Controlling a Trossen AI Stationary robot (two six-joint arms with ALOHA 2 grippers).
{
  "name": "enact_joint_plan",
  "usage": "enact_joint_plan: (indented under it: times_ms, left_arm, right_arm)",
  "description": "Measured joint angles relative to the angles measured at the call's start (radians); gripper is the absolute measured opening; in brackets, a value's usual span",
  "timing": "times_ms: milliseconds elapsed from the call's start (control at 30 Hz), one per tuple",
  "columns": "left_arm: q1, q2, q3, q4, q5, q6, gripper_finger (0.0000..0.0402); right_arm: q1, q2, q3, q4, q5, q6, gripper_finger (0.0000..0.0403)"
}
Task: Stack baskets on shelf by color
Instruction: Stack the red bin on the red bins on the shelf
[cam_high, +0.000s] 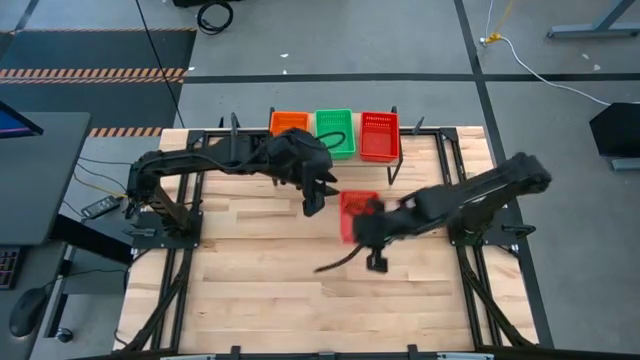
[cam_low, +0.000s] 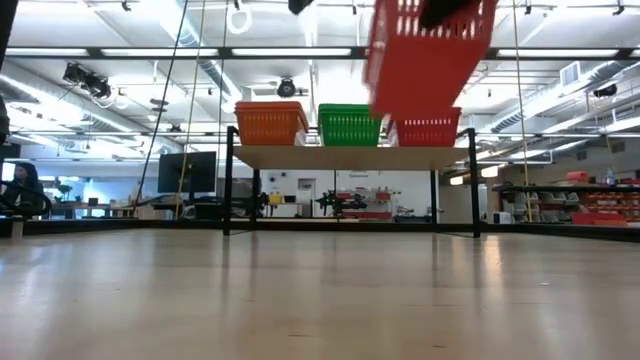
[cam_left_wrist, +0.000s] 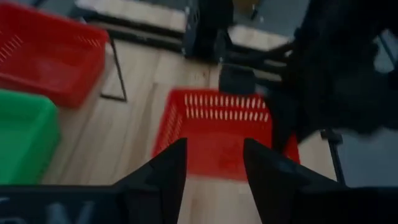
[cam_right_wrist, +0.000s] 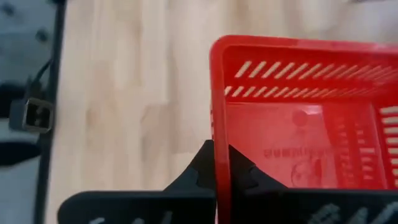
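Shelf so far: the low shelf with a light wooden top on thin black legs (cam_low: 350, 157) at the far edge of the table carries an orange plastic mesh basket (cam_high: 289, 122), a green plastic mesh basket (cam_high: 335, 131) and a red plastic mesh basket (cam_high: 379, 135), side by side; how many are nested in each pile I cannot tell
In hand: another red plastic mesh basket (cam_right_wrist: 298, 118) is off the table, raised and tilted in the low view, in front of the shelf's red end
Right gripper (cam_right_wrist: 221, 167): pinching the rim wall of the carried red basket, one finger inside and one outside
Left gripper (cam_left_wrist: 212, 163): fingers spread, holding nothing, hanging over the table just in front of the shelf and beside the carried basket
Judged progress: late; no loose baskets lie on the table in the high view, so this red one looks like the last to go onto the red pile
Left to do: carry it over the red pile, level it, nest it, release
Table (cam_high: 300, 290): pale wood planks inside a black metal frame
Room: grey floor with cables, a desk to the left, a workshop with ceiling lights and benches behind
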Motion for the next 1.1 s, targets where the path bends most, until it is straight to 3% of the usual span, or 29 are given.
enact_joint_plan:
  times_ms: [167, 300, 633, 867, 1100]
  left_arm:
    - [-0.014, -0.001, 0.051, 0.014, -0.024, -0.003, 0.0156]
    - [-0.038, -0.001, 0.051, 0.050, -0.024, -0.002, 0.0147]
    - [-0.089, 0.000, 0.050, 0.225, -0.056, 0.027, 0.0138]
    - [-0.093, 0.000, 0.050, 0.243, -0.060, 0.051, 0.0129]
    - [-0.087, 0.000, 0.050, 0.242, -0.055, 0.051, 0.0126]
  right_arm:
    - [-0.026, -0.161, 0.000, -0.148, 0.178, -0.026, 0.0001]
    - [-0.096, -0.237, 0.001, -0.235, 0.214, -0.076, 0.0001]
    - [-0.366, -0.240, 0.000, -0.234, 0.125, -0.468, 0.0001]
    - [-0.563, -0.233, 0.001, -0.158, 0.001, -0.623, 0.0002]
    - [-0.680, -0.232, 0.001, -0.094, -0.053, -0.740, 0.0002]
